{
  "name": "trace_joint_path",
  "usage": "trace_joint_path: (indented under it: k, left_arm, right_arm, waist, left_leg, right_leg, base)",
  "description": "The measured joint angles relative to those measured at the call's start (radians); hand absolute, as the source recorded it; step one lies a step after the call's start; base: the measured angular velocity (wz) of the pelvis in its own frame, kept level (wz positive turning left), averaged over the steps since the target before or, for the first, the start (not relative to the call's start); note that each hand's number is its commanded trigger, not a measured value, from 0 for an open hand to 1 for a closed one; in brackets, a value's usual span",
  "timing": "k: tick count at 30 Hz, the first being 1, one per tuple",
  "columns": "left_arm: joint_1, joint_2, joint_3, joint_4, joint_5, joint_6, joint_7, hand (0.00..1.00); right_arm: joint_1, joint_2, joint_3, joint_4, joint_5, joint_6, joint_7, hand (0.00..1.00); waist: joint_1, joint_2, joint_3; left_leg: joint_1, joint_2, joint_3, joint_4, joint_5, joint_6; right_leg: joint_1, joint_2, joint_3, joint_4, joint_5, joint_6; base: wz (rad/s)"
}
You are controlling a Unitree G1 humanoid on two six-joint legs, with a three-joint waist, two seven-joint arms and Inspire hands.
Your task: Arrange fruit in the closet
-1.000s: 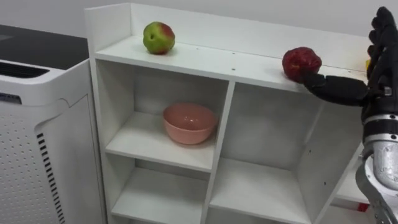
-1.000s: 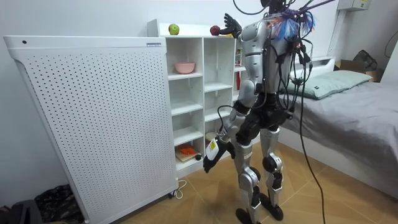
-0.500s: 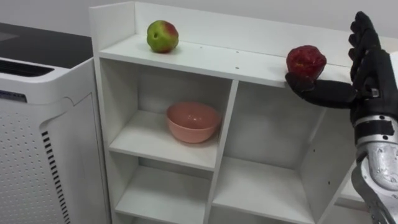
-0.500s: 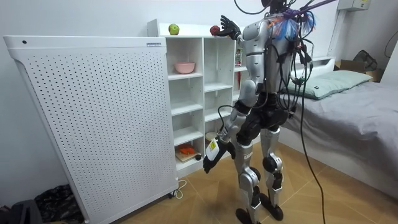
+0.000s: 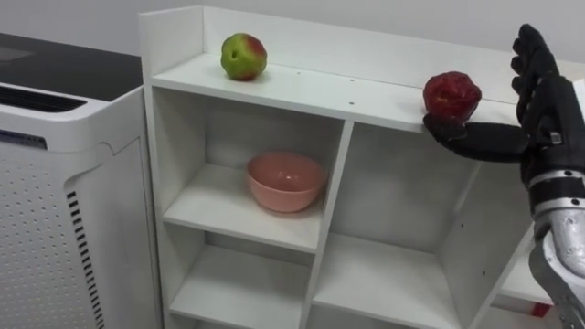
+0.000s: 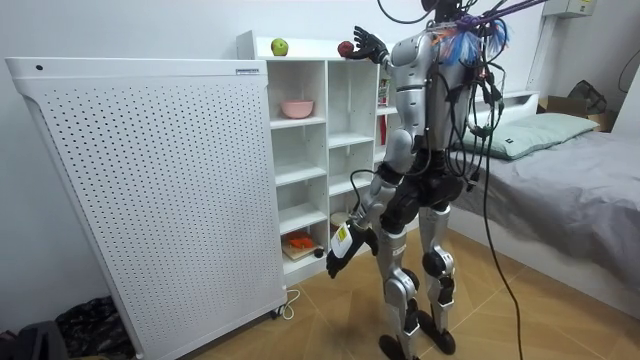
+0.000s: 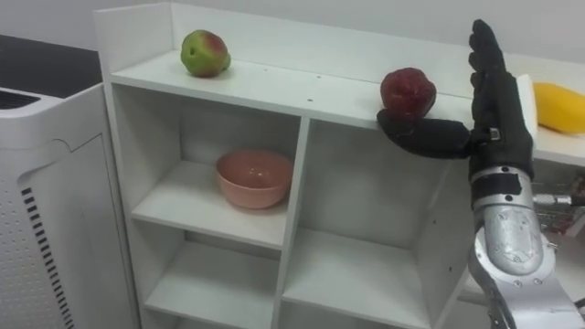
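The red apple [image 5: 452, 94] sits in the upper right of my left eye view, on the top board of the white shelf unit [image 5: 302, 91], close to the board's front edge. It is dark red, a bit lumpy, with a dull shine on its upper side. It stands on the board by itself; nothing is wrapped round it.

My right hand [image 5: 548, 119] is at the right edge of the frame, raised to the level of that top board. It is open: the fingers [image 5: 532, 57] point straight up, just to the right of the apple, and the thumb [image 5: 475, 142] stretches out sideways toward the frame's centre, lying just below the apple at the board's front edge. I cannot tell whether the thumb touches the fruit. The forearm runs down to the lower right corner.

Further left on the same board, in the upper middle of the frame, stands a green apple [image 5: 243, 56] with a red blush. A yellow fruit [image 7: 559, 107] lies at the right edge of the right eye view, behind my hand. One level down, a pink bowl [image 5: 285, 180] rests in the left compartment.

In the room view I stand facing the shelf unit, with a white perforated panel [image 6: 150, 190] on the frame's left and a bed [image 6: 570, 160] on its right. My left hand [image 6: 336, 255] hangs low beside my legs.
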Motion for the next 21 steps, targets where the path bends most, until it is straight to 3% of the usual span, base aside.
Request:
trace_joint_path:
  k: [8,15,21]
  left_arm:
    - [0.015,0.016,0.008,-0.036,0.007,0.024,-0.045,0.0]
    - [0.019,0.021,0.008,-0.037,0.008,0.06,-0.062,0.0]
    - [0.018,0.022,0.008,-0.037,0.007,0.077,-0.062,0.0]
  right_arm:
    - [-0.108,-0.034,0.016,0.148,0.063,0.023,0.07,0.0]
    - [-0.119,-0.063,0.021,0.192,0.079,0.043,0.128,0.0]
    - [-0.137,-0.066,0.026,0.217,0.082,0.055,0.161,0.0]
  waist:
    - [-0.007,-0.014,0.0039]
    - [-0.005,-0.028,-0.0038]
    - [-0.006,-0.027,-0.0016]
  left_leg:
    - [-0.004,0.0,0.001,0.008,0.0,0.0]
    - [-0.006,-0.001,0.001,0.012,0.0,0.0]
    - [-0.006,-0.001,0.001,0.016,0.0,0.0]
  right_leg:
    - [0.0,-0.004,-0.02,0.001,0.0,0.0]
    - [0.0,-0.006,-0.024,0.001,0.0,0.0]
    - [0.001,-0.006,-0.024,0.001,0.0,0.0]
  base:
    - [0.0]
    - [0.0]
    - [0.0]
